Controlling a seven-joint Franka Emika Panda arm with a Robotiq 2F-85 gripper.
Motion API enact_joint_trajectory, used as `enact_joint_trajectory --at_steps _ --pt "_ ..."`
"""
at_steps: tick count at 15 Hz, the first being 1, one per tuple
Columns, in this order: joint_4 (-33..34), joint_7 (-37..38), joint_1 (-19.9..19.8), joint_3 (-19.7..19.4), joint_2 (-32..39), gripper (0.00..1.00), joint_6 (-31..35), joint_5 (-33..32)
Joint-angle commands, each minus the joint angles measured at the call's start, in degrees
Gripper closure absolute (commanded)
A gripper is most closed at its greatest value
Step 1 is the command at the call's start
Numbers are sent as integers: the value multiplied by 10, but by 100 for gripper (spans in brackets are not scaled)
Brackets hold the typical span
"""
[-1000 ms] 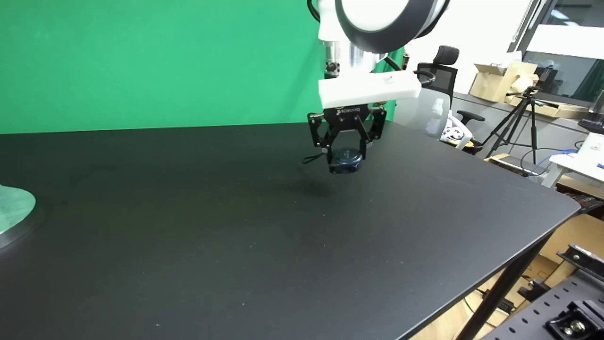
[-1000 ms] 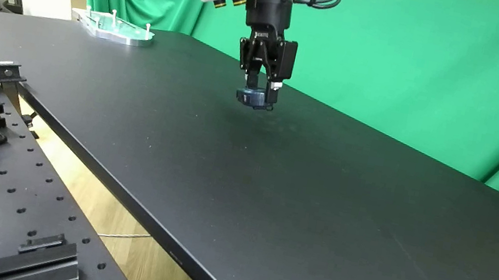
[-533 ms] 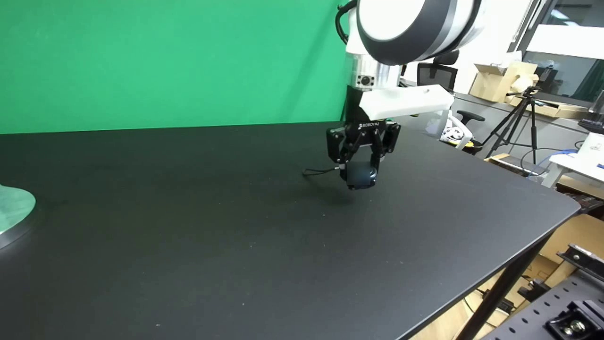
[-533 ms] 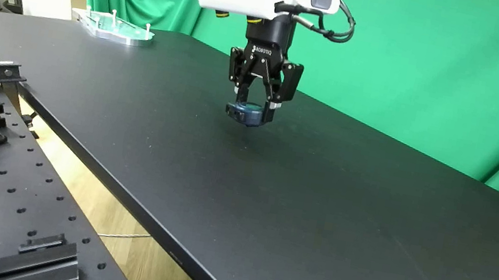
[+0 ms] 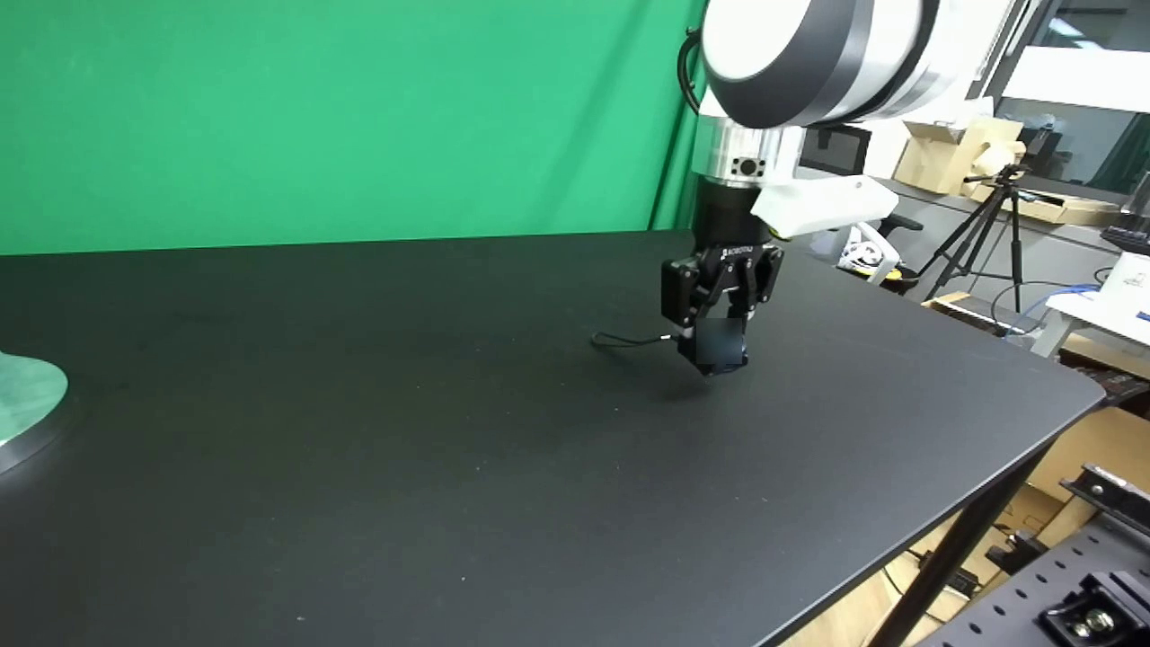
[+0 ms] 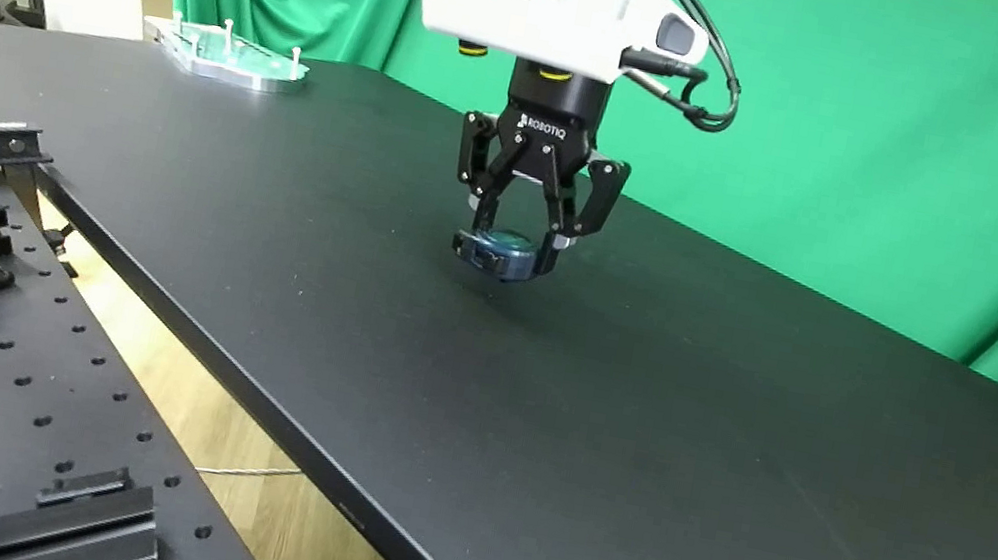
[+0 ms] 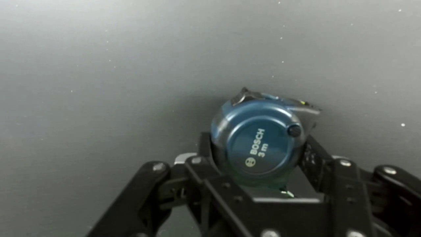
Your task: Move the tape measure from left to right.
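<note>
The tape measure is a rounded blue-grey case, seen in both exterior views (image 5: pixel 720 343) (image 6: pixel 503 256) and with its round face up in the wrist view (image 7: pixel 260 141). A thin dark strap (image 5: pixel 629 341) sticks out to its left in an exterior view. My gripper (image 6: pixel 516 240) points down and is shut on the case, one finger on each side. In the wrist view, the fingers (image 7: pixel 258 144) press against its left and right sides. The case hangs a little above the black table (image 5: pixel 449 404), with a faint shadow under it.
A pale green plate with metal posts (image 6: pixel 227 57) stands at the table's far end in an exterior view. A pale green rounded shape (image 5: pixel 27 395) is at the left edge in an exterior view. A perforated board (image 6: pixel 35 385) lies beyond the table edge. A green curtain (image 6: pixel 839 124) hangs behind.
My gripper has moved down toward the table with the tape measure still in it, shifting right in one exterior view. The wrist has turned. The strap has moved along with the case.
</note>
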Motion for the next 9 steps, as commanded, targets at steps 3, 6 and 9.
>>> enact_joint_trajectory --at_steps 3,6,9 --pt "6 -64 -29 19 15 57 13 38" --pt "14 -47 -26 11 36 57 40 36" --pt "20 -41 -28 12 53 57 64 46"
